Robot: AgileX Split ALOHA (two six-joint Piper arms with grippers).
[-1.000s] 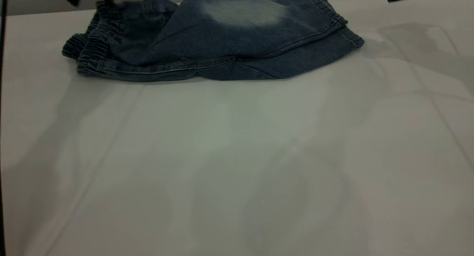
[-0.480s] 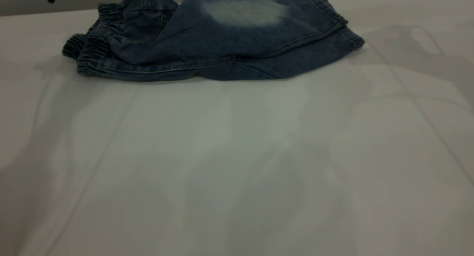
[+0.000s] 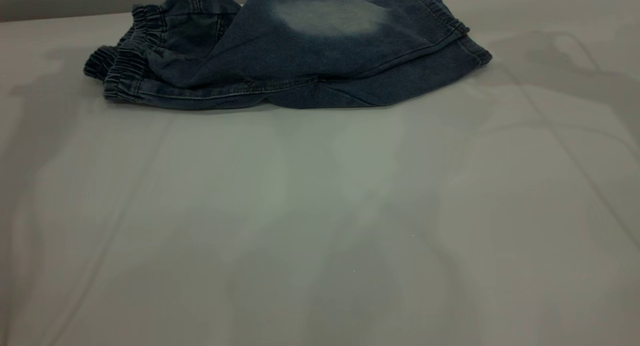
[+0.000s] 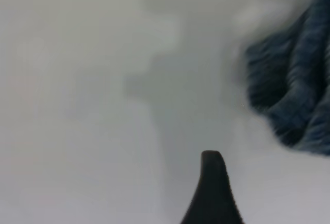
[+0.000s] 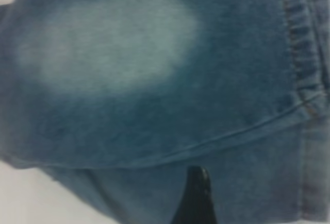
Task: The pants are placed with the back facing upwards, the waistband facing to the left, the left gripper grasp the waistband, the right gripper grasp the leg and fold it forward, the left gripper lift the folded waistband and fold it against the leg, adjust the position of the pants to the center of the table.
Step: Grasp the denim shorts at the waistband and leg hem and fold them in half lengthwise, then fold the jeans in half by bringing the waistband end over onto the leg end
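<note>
Meanwhile the pants (image 3: pixel 295 51) lie folded at the tabletop's (image 3: pixel 320 226) far edge, waistband (image 3: pixel 122 68) leftward, the leg (image 3: pixel 330 31) on top. Left claw (image 4: pixel 212 193) over bare surface, right claw (image 5: pixel 195 198) above denim; neither grip discernible.

Pants (image 3: pixel 280 56): faded blue denim cloth, soft and matt, woven grain visible up close. Pale worn patch on the leg (image 3: pixel 330 16) at about 12 o'clock of the heap, washed nearly white. Waistband (image 3: pixel 122 68) at 9 o'clock: ruched, ribbed, gathered denim, darker in the creases. Raised stitched seams along the hems. Table (image 3: pixel 320 226): smooth, pale grey, faint satin sheen, soft shadows lying across it. Left gripper (image 4: pixel 212 193) and right gripper (image 5: pixel 194 195): matt black, plastic-looking fingertip, no shine.
</note>
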